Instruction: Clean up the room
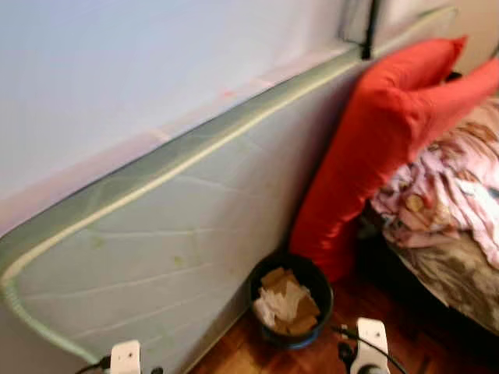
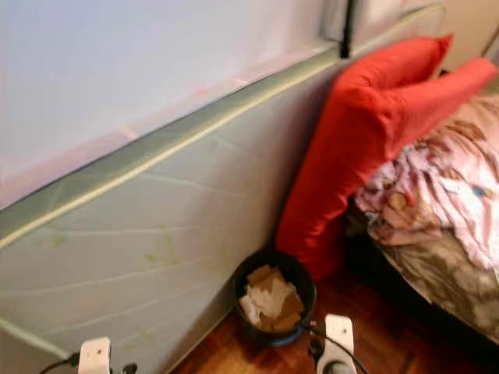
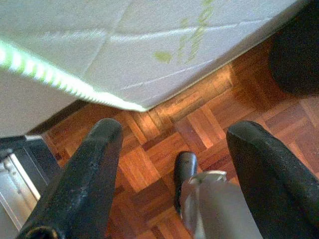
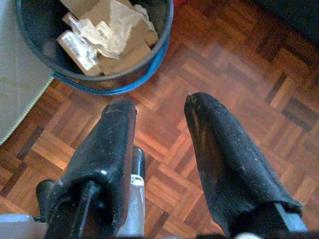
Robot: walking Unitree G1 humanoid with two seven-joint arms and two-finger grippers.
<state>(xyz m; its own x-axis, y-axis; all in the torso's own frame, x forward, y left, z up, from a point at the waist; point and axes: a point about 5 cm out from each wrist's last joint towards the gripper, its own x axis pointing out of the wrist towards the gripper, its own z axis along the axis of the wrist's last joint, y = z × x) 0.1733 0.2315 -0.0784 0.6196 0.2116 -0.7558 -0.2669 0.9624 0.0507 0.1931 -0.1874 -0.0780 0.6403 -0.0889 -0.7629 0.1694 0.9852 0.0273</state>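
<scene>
Black wastebasket (image 1: 291, 302) sits on parquet floor (image 4: 234, 74), against upended mattress (image 1: 156, 257) and below red pillow (image 1: 366, 156); holds crumpled paper and cardboard scraps (image 4: 107, 30), so some litter looks binned already. Left gripper (image 3: 172, 164) fingers spread, empty, over bare floor by mattress corner. Right gripper (image 4: 162, 139) fingers parted, empty, just beside basket. Rumpled pink bedding (image 1: 452, 195) on bed likely left to tidy. No loose litter visible.

A dark round bin (image 1: 291, 304) is standing upright at lower centre of the frame, holding crumpled paper and cardboard scraps (image 1: 287, 302).
</scene>
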